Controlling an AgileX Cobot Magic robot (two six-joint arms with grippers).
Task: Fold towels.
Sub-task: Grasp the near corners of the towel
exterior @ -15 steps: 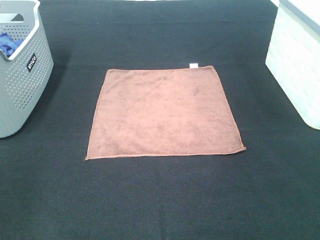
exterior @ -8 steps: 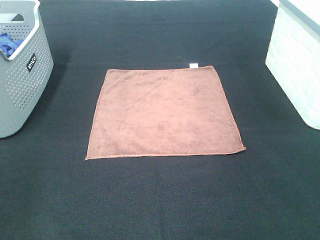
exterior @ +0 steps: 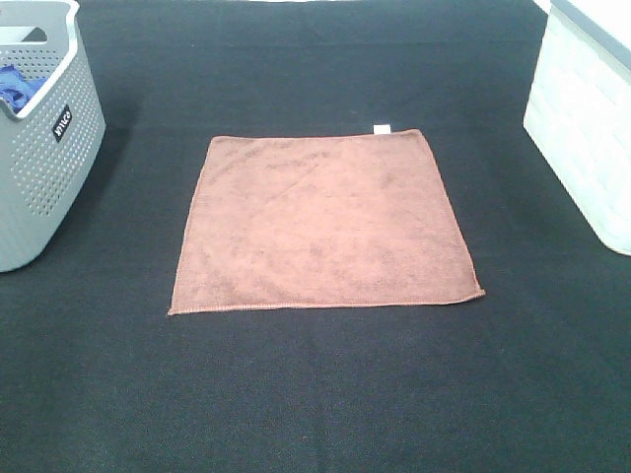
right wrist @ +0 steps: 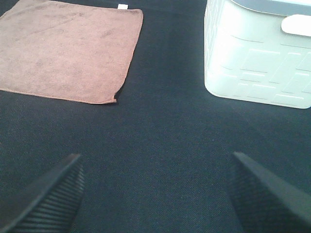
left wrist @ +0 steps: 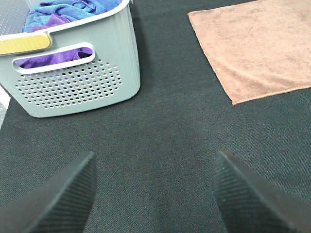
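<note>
The reddish-brown towel (exterior: 320, 225) lies flat and unfolded in the middle of the black mat, its small white tag (exterior: 382, 128) on the far edge. It also shows in the left wrist view (left wrist: 252, 46) and in the right wrist view (right wrist: 65, 48). My left gripper (left wrist: 155, 194) is open and empty over bare mat, between the grey basket and the towel's near left corner. My right gripper (right wrist: 155, 194) is open and empty over bare mat, near the towel's near right corner. Neither gripper shows in the exterior high view.
A grey perforated basket (exterior: 49, 148) holding blue and purple cloths (left wrist: 63, 12) stands at the left. A white bin (exterior: 587, 123) stands at the right; it shows in the right wrist view (right wrist: 257, 53). Black mat (exterior: 315, 394) lies in front of the towel.
</note>
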